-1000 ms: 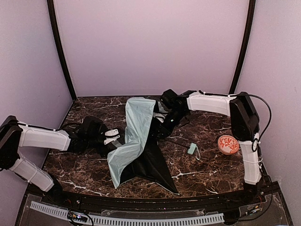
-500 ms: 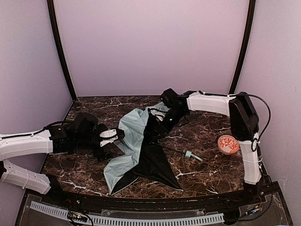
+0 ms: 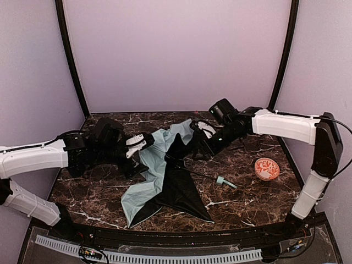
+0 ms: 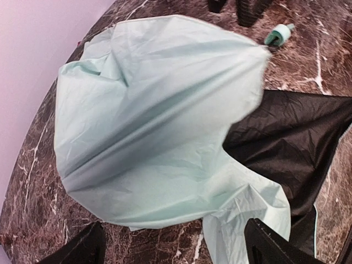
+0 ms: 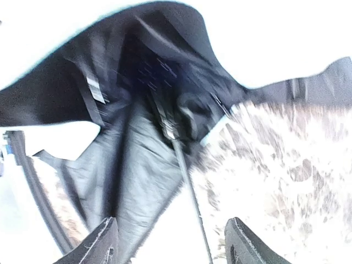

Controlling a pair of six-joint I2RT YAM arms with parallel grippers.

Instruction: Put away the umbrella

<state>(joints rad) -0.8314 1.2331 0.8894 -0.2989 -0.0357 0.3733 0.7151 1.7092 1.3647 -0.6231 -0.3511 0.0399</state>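
Umbrella: the umbrella (image 3: 165, 176) lies half-collapsed at the centre of the table (image 3: 247, 203). Its mint fabric (image 4: 154, 110) bunches toward 10 o'clock and its black lining (image 4: 291, 137) fans out toward 6 o'clock. The shaft (image 3: 198, 173) runs out to the handle (image 3: 221, 180) at 4 o'clock.
Left gripper: the left gripper (image 3: 140, 144) hovers at the canopy's 9 o'clock edge with its fingers wide apart, holding nothing.
Right gripper: the right gripper (image 3: 201, 131) is at the canopy's 1 o'clock, fingers apart. In its blurred wrist view the shaft passes between them, but nothing looks pinched.
Risk 1: with both grippers empty, a pinch on loose fabric alone would likely drag the cloth and leave the ribs splayed.
Risk 2: a push along the shaft could slide the whole umbrella toward 6 o'clock, off the near edge.
Risk 3: a swing of the handle toward 3 o'clock could knock the dish (image 3: 267, 168), which sits well apart from it for now.
Containers: only the dish in view, with no sleeve, bin or stand for the umbrella.
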